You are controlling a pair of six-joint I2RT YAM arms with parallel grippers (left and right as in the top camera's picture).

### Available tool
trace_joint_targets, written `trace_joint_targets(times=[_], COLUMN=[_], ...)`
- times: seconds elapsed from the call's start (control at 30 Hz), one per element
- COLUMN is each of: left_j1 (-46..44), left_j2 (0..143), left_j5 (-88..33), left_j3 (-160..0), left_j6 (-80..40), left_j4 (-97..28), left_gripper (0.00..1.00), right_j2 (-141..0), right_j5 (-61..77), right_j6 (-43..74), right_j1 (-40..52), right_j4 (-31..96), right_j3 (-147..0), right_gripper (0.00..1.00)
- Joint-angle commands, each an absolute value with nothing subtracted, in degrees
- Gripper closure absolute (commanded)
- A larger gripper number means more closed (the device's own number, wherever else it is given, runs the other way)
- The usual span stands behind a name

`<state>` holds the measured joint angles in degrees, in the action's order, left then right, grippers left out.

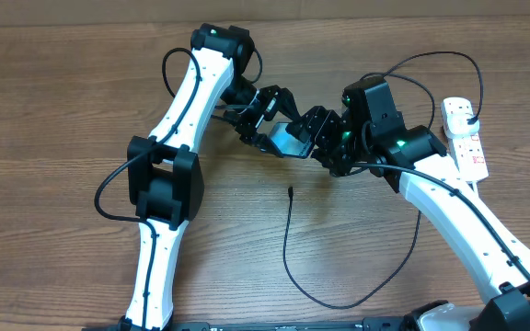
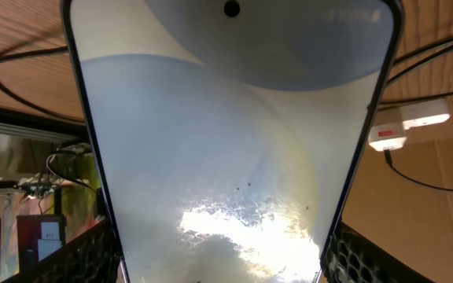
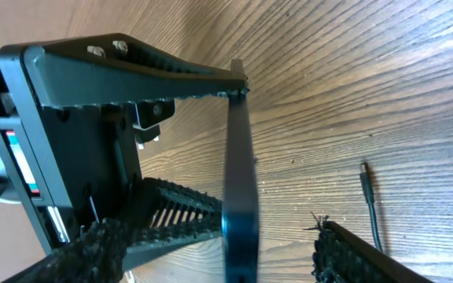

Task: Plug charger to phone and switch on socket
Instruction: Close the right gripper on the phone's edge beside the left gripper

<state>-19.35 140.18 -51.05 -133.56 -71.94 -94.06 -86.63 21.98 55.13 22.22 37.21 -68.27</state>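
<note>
Two arms over a wood-grain table [image 1: 63, 110], meeting just past its middle: left arm [image 1: 168, 184] from the near left, right arm [image 1: 467, 221] from the near right.

At the left arm's end, the left gripper [image 1: 267, 121]. Clenched on the phone [image 1: 289, 141], one finger on each opposite edge, plain in the right wrist view where the phone shows edge-on. Holds it lifted off the wood and tilted. Pale lit screen towards the left wrist camera, filling most of that view.

Facing it, the right gripper [image 1: 325, 138]. Spread wide, grasping nothing. Straddles the phone's thin edge in its own camera, pads [image 3: 101, 251] standing clear on either side.

Far to the right, flat on the table and well apart from both grippers, the socket [image 1: 464, 138]: white, oblong, reddish markings. Appears small beyond the phone's edge in the left wrist view. Switch position too small to tell.

On the wood nearer the robot than the phone, the charger [image 1: 287, 225]: thin black line, runs towards the near edge, loops round, climbs again towards the right arm and passes out of sight behind it.

Smallest, the connector tip [image 3: 366, 181]. Lies loose on the table, near the phone but apart from it, touched by neither gripper, just beside the right gripper's outer finger in the right wrist view.
</note>
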Motion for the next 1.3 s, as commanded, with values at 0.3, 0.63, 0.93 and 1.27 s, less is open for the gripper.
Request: trace_joint_targets(times=[0.3,0.63,0.93,1.27], left_j1=[-21.8,-22.2,-22.7,-22.7], left_j2=[140.4,140.4,140.4,140.4], left_j5=[-56.0,-56.6,-58.5,-58.5], left_j3=[-135.3,-135.3,-135.3,-135.3], left_j6=[-72.9,-72.8,-72.4,-72.4], left_j4=[-94.2,-94.2,-94.2,-94.0], left_gripper=[0.96,0.96,0.96,0.96], right_j2=[-86.7,-86.7,-86.8,-86.8], right_j5=[18.4,15.5,15.0,14.5], right_j6=[55.3,55.3,55.3,55.3], right_j1=[22.5,22.5,22.5,22.5], right_j4=[38.3,39.6,39.7,39.8], right_j3=[-68.6,-68.6,-68.6,-68.6], right_gripper=[0.3,0.5,0.61,0.73])
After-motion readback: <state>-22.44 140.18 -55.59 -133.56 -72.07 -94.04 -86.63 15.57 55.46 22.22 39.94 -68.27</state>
